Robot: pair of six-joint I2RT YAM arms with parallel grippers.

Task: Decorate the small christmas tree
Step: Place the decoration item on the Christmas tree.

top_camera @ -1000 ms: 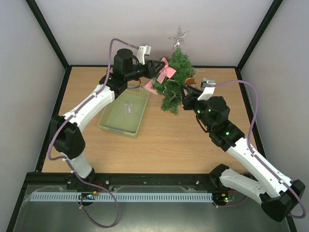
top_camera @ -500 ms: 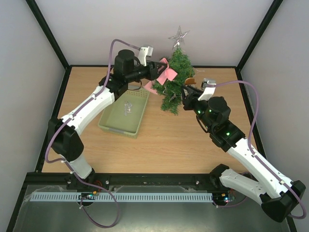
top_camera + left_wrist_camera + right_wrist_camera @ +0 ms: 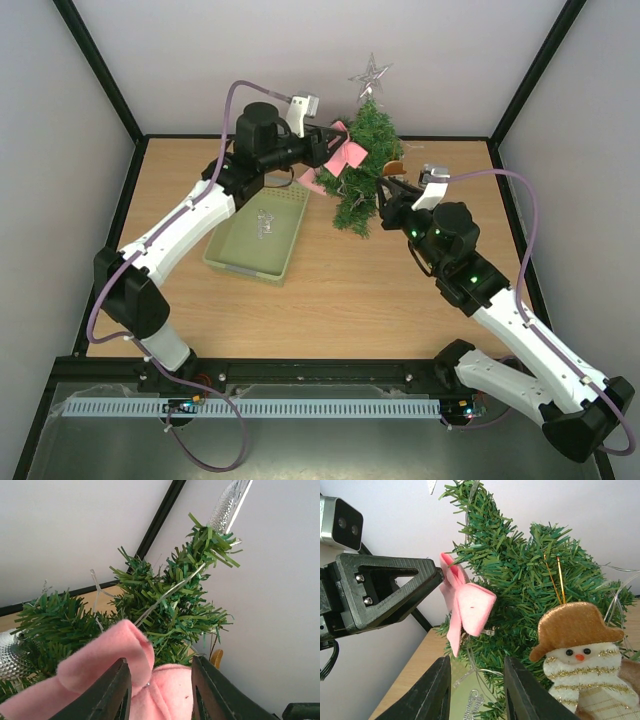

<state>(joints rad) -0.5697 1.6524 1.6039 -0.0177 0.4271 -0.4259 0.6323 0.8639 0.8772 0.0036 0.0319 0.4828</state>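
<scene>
Top view, upper centre: small christmas tree [image 3: 372,135] stands on desk [image 3: 330,290]; left gripper [image 3: 331,149] jaws apart at pink bow [image 3: 348,153] against its foliage, right gripper [image 3: 386,190] jaws apart just beside lower branches

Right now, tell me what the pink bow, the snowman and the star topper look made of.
The pink bow looks like felt: matte, fuzzy, with thick cut edges. The snowman seems to be plush fabric, with a velvety brown hat, glittery gold trim and bead-like eyes. The star topper is shiny silver with a dimpled surface, probably plastic, possibly metal.
</scene>
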